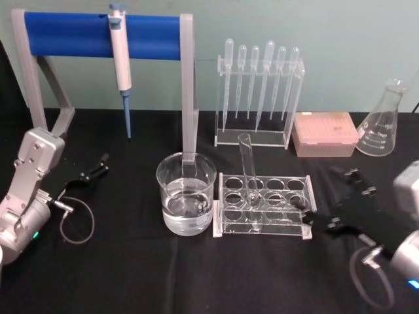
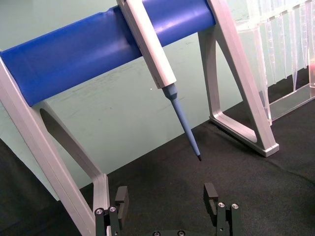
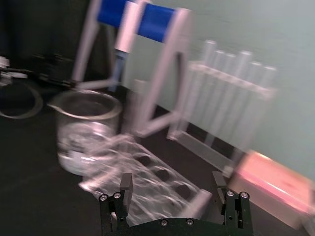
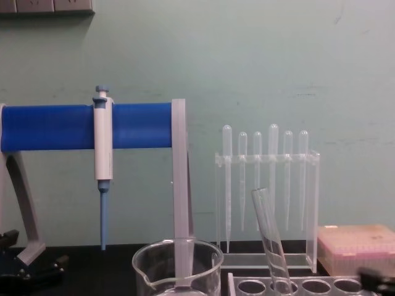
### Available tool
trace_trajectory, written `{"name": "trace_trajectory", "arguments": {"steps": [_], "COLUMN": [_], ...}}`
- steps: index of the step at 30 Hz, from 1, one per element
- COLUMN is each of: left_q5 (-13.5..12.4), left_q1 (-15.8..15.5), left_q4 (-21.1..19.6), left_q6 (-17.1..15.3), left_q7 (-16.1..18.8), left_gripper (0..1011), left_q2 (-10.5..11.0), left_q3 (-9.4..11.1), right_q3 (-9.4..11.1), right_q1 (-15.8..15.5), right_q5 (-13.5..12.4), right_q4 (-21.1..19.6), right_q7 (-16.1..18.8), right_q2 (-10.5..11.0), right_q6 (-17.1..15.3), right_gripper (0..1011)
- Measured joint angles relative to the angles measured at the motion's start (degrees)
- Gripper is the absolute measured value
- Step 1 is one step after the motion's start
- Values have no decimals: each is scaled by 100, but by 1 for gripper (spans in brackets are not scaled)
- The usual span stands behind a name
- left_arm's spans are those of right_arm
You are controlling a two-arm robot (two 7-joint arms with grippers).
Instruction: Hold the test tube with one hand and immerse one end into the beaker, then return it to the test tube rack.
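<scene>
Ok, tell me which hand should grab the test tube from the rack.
Right. The right hand sits open beside the rack where the test tube stands; the left hand is farther off, beyond the beaker.

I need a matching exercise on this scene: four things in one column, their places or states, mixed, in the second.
1 test tube
2 beaker
3 pipettor
4 right gripper

a holds clear liquid
b hangs on the blue bar
c open, beside the rack's right end
d leans in the rack

Pairs: 1-d, 2-a, 3-b, 4-c
</scene>
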State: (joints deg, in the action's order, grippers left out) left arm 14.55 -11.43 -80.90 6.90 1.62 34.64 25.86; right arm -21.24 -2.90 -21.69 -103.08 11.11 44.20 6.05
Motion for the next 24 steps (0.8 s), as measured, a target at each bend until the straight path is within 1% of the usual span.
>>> {"name": "trace_trajectory", "arguments": {"steps": [2, 3, 5, 6, 7, 8, 9, 10, 11, 13, 15, 16, 20, 22, 24], "left_q5": [-1, 0, 0, 0, 0, 0, 0, 0, 0, 0, 0, 0, 0, 0, 0], "left_q1": [0, 0, 0, 0, 0, 0, 0, 0, 0, 0, 0, 0, 0, 0, 0], "left_q4": [0, 0, 0, 0, 0, 0, 0, 0, 0, 0, 0, 0, 0, 0, 0], "left_q6": [0, 0, 0, 0, 0, 0, 0, 0, 0, 0, 0, 0, 0, 0, 0], "left_q7": [0, 0, 0, 0, 0, 0, 0, 0, 0, 0, 0, 0, 0, 0, 0], "left_gripper": [1000, 1000, 1000, 1000, 1000, 1000, 1000, 1000, 1000, 1000, 1000, 1000, 1000, 1000, 1000], "left_q2": [0, 0, 0, 0, 0, 0, 0, 0, 0, 0, 0, 0, 0, 0, 0], "left_q3": [0, 0, 0, 0, 0, 0, 0, 0, 0, 0, 0, 0, 0, 0, 0], "right_q3": [-109, -210, -297, -381, -381, -423, -534, -534, -595, -642, -728, -728, -781, -779, -762], "right_q1": [101, 213, 320, 426, 426, 491, 669, 669, 790, 893, 1082, 1082, 1278, 1302, 1315], "right_q5": [24, 58, 88, 137, 137, 174, 278, 278, 359, 421, 509, 509, 608, 636, 672], "right_q4": [31, 85, 163, 244, 244, 292, 453, 453, 568, 683, 907, 907, 1188, 1230, 1263], "right_q7": [125, 232, 316, 386, 386, 409, 447, 447, 457, 459, 485, 485, 508, 504, 488], "right_q2": [-100, -221, -353, -487, -487, -562, -778, -778, -920, -1052, -1286, -1286, -1570, -1626, -1702], "right_q6": [-22, -28, -14, 3, 3, 9, 10, 10, 10, 5, -19, -19, -35, -37, -43], "right_gripper": [1002, 1002, 1002, 1002, 1002, 1002, 1002, 1002, 1002, 1002, 1002, 1002, 1002, 1000, 969]}}
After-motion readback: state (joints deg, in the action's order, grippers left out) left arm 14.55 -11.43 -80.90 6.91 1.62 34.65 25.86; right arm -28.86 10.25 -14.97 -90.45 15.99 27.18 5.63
